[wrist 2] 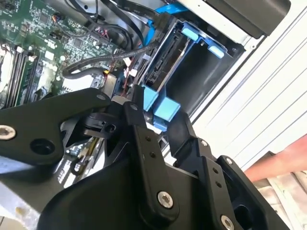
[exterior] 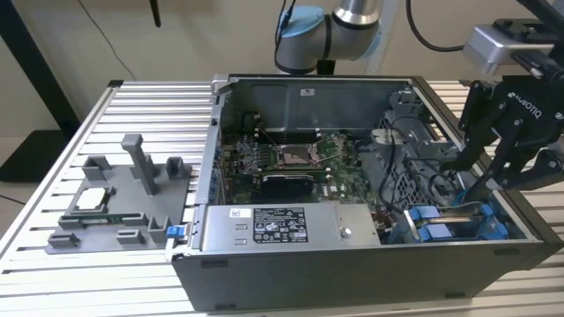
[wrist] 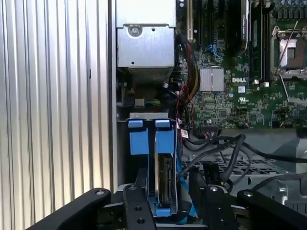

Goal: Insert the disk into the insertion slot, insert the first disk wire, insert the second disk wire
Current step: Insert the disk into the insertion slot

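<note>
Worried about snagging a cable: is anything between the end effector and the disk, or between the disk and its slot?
Nothing visible. The disk appears seated in the insertion slot, with the end effector over it. The black cables run beside the slot, on the motherboard side, not across it.

A plain beige wall (exterior: 176, 39) stands behind a ribbed aluminium table (exterior: 141, 112), under soft, even light. At the exterior view's left, a black post (exterior: 35, 66) slants above a dark base (exterior: 26, 155) on the pale floor (exterior: 7, 211).

place: robotics lab | slotted aluminium bench (exterior: 141, 105) | opened computer case (exterior: 352, 277)
</note>
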You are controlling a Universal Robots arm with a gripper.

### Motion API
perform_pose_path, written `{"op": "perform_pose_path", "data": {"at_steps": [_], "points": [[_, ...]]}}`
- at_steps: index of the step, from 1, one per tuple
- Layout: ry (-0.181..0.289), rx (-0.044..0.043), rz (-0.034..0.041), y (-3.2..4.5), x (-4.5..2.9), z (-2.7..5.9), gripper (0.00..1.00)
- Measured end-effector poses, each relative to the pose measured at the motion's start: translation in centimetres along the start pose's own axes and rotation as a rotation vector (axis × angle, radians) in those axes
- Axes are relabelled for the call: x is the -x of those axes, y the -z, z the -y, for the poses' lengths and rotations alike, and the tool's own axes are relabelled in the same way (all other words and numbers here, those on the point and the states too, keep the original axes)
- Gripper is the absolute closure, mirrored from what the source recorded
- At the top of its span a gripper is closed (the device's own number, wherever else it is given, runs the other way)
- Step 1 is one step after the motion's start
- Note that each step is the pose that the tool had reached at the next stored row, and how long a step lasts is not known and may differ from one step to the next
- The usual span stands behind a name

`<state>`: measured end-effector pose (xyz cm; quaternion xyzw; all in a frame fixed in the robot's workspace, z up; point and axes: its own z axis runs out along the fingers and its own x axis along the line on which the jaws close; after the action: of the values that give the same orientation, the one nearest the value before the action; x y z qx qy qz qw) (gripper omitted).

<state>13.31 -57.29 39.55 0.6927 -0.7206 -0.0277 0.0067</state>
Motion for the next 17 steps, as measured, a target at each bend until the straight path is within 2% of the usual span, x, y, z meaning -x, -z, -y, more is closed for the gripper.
{"op": "perform_pose_path", "data": {"at_steps": [5,10,12,15,17], "points": [[0.000,-0.0002,0.0002,0.37,0.58,-0.42,0.00],[0.000,-0.0027,0.0002,0.32,2.04,-0.61,0.00],[0.000,-0.0078,0.0003,0.28,2.40,-0.62,0.00],[0.002,-0.0219,0.0008,0.04,2.71,-0.63,0.00],[0.002,-0.0240,0.0010,-0.13,2.97,-0.68,0.00]]}}
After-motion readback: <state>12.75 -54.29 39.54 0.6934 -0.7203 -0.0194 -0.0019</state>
